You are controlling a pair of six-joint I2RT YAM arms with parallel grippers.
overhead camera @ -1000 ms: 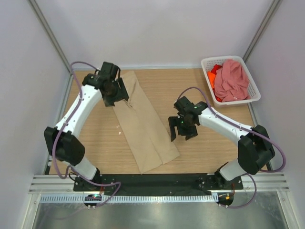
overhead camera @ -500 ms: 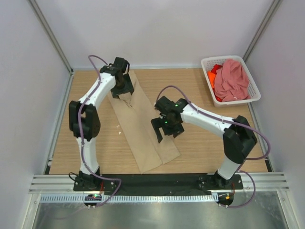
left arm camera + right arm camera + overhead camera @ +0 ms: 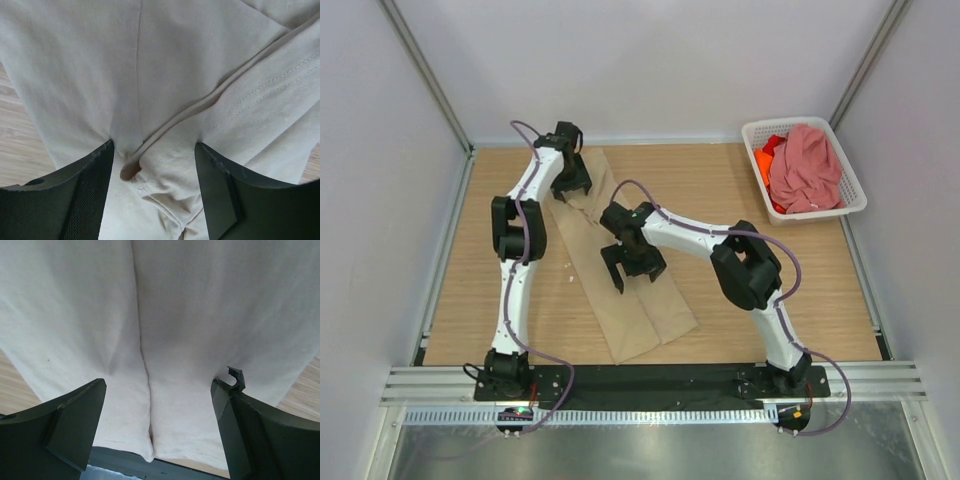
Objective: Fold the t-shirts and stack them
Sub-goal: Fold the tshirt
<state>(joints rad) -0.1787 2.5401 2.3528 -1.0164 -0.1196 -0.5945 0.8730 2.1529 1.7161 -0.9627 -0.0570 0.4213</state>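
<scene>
The beige-tan t-shirt [image 3: 645,310] lies folded in a long strip on the wooden table, running from back left to front centre. My left gripper [image 3: 572,185] is open at its far end; in the left wrist view [image 3: 154,150] the jaws straddle a bunched hem fold of the beige cloth [image 3: 175,60]. My right gripper [image 3: 632,265] is open over the strip's middle; in the right wrist view [image 3: 159,390] the wide jaws straddle the centre crease of the cloth [image 3: 200,300]. The dusty pink t-shirt [image 3: 805,165] and the bright orange t-shirt [image 3: 763,160] lie crumpled in the basket.
The white lattice basket [image 3: 825,213] stands at the back right corner of the table. White walls and metal posts close in the left, back and right sides. The black base rail [image 3: 640,378] runs along the near edge.
My right gripper moved left from beside the shirt onto its middle. My left gripper came down to the shirt's far end. The shirt has not visibly moved.
</scene>
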